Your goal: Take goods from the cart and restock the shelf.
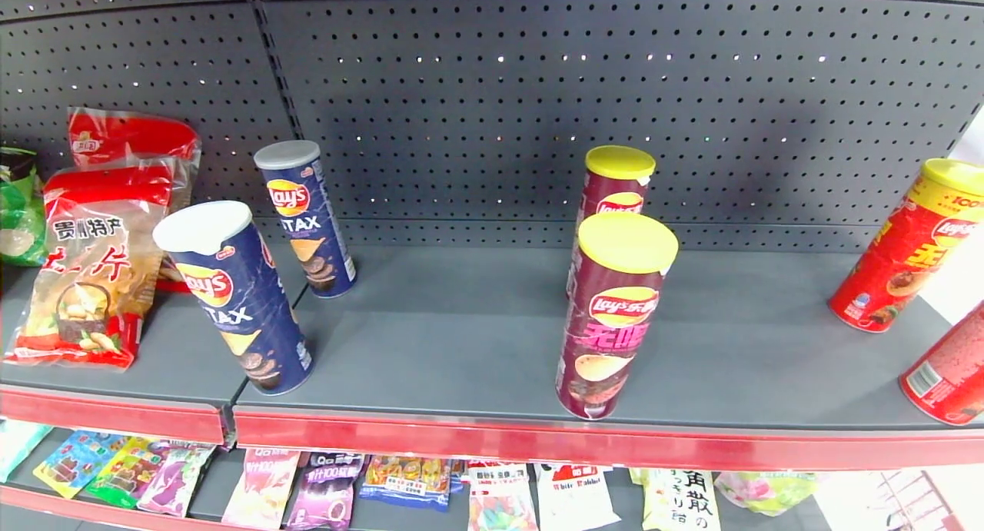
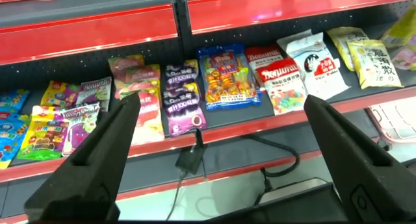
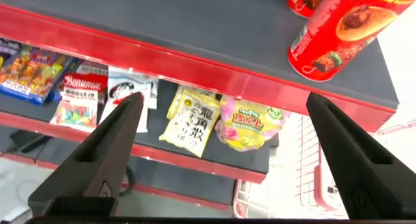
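On the grey upper shelf (image 1: 461,346) stand two blue chip cans (image 1: 238,297), two maroon cans with yellow lids (image 1: 615,316) and red cans (image 1: 903,247) at the right end. My left gripper (image 2: 221,100) is open and holds nothing; it faces the lower shelf's candy packets (image 2: 224,78). My right gripper (image 3: 224,97) is also open with nothing in it, below the upper shelf's red front edge (image 3: 195,68). A red can (image 3: 344,29) stands above it at the shelf's right end. A pink and white wire basket (image 3: 305,178) lies low beside the shelf.
Red and green snack bags (image 1: 92,262) lean at the upper shelf's left. Free shelf room lies between the blue and maroon cans and between the maroon and red ones. A black cable with a plug (image 2: 192,159) hangs before the lower shelf.
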Robot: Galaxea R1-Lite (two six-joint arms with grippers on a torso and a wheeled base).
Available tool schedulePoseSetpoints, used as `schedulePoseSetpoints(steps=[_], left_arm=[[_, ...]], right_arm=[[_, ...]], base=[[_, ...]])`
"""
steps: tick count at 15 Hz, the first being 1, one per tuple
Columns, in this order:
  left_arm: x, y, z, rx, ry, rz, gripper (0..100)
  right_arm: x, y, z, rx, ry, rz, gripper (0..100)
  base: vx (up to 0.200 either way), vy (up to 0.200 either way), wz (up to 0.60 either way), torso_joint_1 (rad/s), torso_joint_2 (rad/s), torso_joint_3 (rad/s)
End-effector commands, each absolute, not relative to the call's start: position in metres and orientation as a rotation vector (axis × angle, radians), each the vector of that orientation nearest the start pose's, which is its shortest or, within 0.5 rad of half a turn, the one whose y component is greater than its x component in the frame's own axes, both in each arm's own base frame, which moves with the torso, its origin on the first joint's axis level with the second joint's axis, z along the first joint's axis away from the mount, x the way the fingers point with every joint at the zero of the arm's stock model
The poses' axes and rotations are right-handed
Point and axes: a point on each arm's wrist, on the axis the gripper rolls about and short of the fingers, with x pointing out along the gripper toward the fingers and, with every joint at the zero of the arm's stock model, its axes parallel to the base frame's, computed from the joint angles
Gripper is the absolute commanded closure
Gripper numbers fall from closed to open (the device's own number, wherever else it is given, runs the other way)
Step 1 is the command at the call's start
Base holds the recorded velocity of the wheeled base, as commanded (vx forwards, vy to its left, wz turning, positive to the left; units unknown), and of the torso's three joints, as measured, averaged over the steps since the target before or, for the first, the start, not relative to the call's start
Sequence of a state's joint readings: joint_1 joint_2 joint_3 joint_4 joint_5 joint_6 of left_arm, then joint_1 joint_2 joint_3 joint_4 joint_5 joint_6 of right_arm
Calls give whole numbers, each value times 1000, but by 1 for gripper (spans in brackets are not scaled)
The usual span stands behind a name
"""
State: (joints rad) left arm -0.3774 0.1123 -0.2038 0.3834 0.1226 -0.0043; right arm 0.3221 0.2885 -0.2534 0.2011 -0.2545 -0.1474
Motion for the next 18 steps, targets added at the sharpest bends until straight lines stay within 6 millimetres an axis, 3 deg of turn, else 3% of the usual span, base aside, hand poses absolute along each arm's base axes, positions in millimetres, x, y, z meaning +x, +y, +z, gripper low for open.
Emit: schedulePoseSetpoints(steps=[1, 8, 12, 15, 16, 18], left_arm=[[-29, 15, 95, 69, 287, -252, 0], [-30, 15, 95, 71, 285, -263, 0], [-22, 9, 104, 121, 298, -406, 0], [27, -13, 150, 117, 251, -486, 0], [57, -27, 166, 119, 239, -497, 0], [80, -46, 163, 156, 287, -588, 0]], right_arm=[[-13, -10, 130, -206, 189, 82, 0], [-14, -11, 129, -206, 188, 80, 0], [-17, -11, 130, -177, 160, 29, 0], [-28, -12, 116, -130, 107, -21, 0], [-29, -12, 112, -132, 100, -21, 0], [-26, -12, 105, -139, 119, -23, 0]], base=[[0, 0, -600, 2, 2, 12], [0, 0, -86, 1, 0, 1], [0, 0, 0, 0, 0, 0], [0, 0, 0, 0, 0, 0], [0, 0, 0, 0, 0, 0], [0, 0, 0, 0, 0, 0]])
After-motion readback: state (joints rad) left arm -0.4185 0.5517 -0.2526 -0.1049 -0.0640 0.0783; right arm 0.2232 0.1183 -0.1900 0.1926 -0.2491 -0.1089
